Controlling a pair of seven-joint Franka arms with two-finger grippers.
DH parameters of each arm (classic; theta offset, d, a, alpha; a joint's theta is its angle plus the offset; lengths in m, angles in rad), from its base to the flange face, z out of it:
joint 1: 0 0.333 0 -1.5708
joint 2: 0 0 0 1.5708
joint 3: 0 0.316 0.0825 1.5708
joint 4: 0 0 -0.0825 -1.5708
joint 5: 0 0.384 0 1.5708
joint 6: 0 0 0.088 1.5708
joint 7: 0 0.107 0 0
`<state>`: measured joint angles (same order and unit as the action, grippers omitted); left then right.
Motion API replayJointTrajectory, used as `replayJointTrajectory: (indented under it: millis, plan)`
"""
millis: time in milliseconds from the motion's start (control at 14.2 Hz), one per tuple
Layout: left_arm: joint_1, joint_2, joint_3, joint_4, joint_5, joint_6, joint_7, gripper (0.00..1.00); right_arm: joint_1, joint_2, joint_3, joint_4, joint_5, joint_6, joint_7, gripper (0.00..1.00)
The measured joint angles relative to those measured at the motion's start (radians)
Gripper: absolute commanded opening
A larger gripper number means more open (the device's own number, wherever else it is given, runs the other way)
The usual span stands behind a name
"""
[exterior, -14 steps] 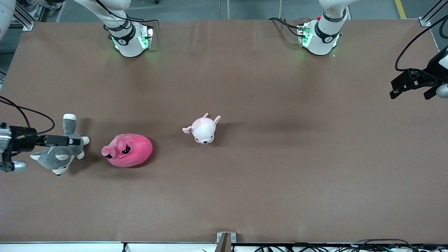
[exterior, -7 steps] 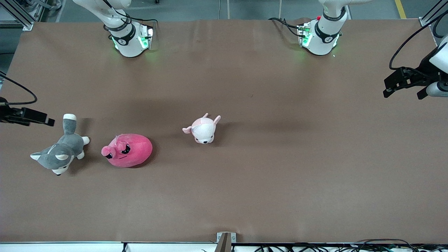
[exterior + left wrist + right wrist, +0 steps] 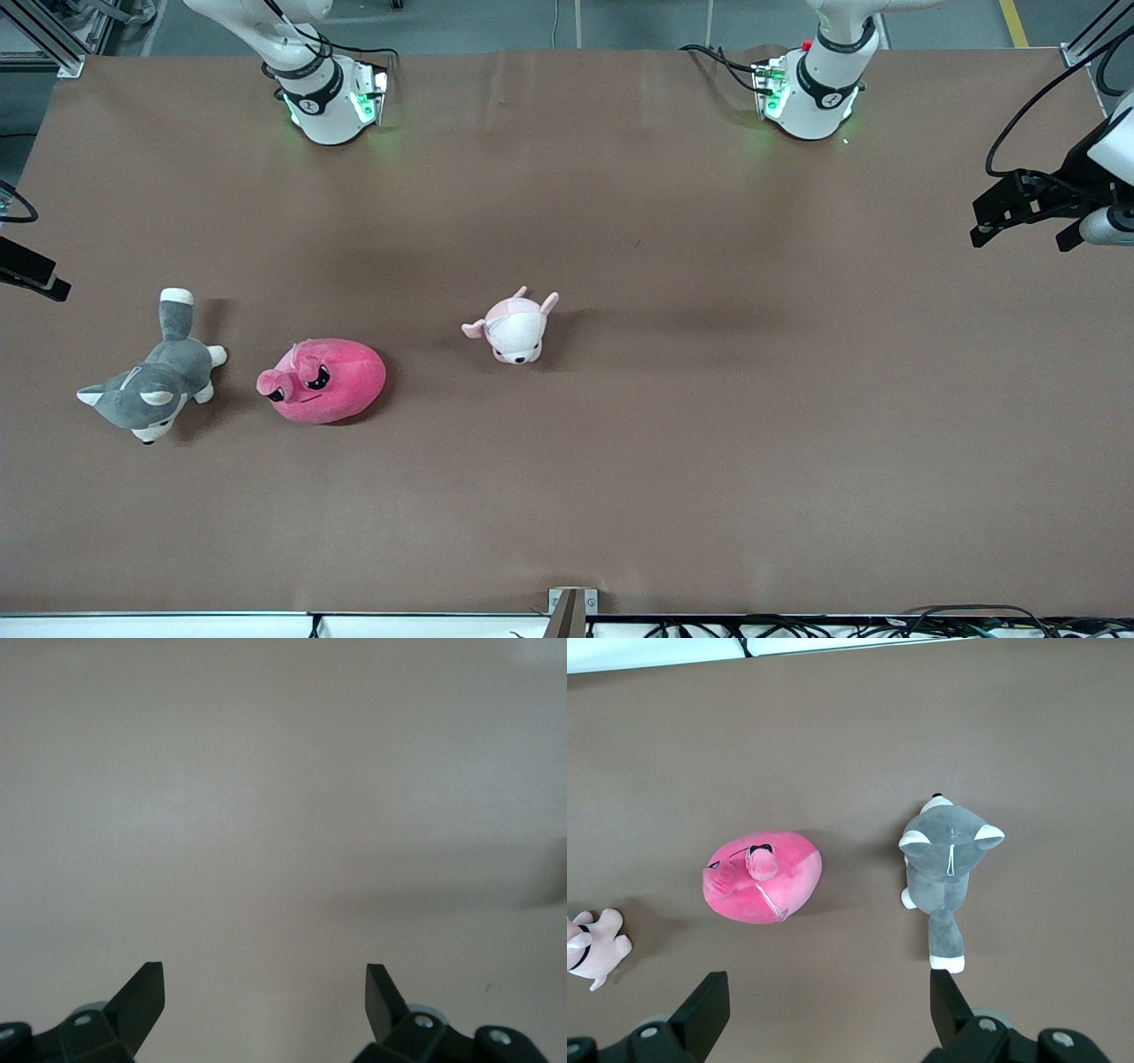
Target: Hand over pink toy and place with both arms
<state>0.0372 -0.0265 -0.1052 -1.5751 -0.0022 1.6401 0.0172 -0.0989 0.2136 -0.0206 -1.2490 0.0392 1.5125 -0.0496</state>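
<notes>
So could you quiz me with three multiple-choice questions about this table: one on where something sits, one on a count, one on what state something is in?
1. Where does the pink toy lie?
A. between the grey husky plush and the pale pink-and-white plush
B. against a robot base
C. in a gripper

2. How many plush toys are on the table?
A. two
B. three
C. five

3. How is the left gripper?
A. shut on a toy
B. open over bare table
C. pressed flat on the table

Answers:
1. A: the front view shows it between those two, toward the right arm's end.
2. B: husky, pink toy and pale plush are all there is.
3. B: the left wrist view shows its fingers spread with only table beneath. The right gripper is also open, above the toys.
</notes>
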Motion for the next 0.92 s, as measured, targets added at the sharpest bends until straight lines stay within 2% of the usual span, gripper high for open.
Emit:
replayJointTrajectory:
  millis: [212, 423, 705, 917]
  plan:
    - [-0.049, 0.0, 0.039, 0.0, 0.0, 0.0, 0.0, 1.0, 0.015, -0.003, -0.001, -0.005, -0.002, 0.015, 0.009, 1.0]
    - [-0.092, 0.0, 0.091, 0.0, 0.0, 0.0, 0.0, 1.0, 0.021, -0.042, -0.001, -0.058, -0.004, 0.075, 0.015, 1.0]
    - [-0.092, 0.0, 0.096, 0.0, 0.0, 0.0, 0.0, 1.0, 0.022, -0.107, 0.0, -0.123, -0.066, 0.053, 0.009, 1.0]
    - [-0.092, 0.0, 0.096, 0.0, 0.0, 0.0, 0.0, 1.0, 0.022, -0.135, 0.0, -0.166, -0.072, 0.071, 0.019, 1.0]
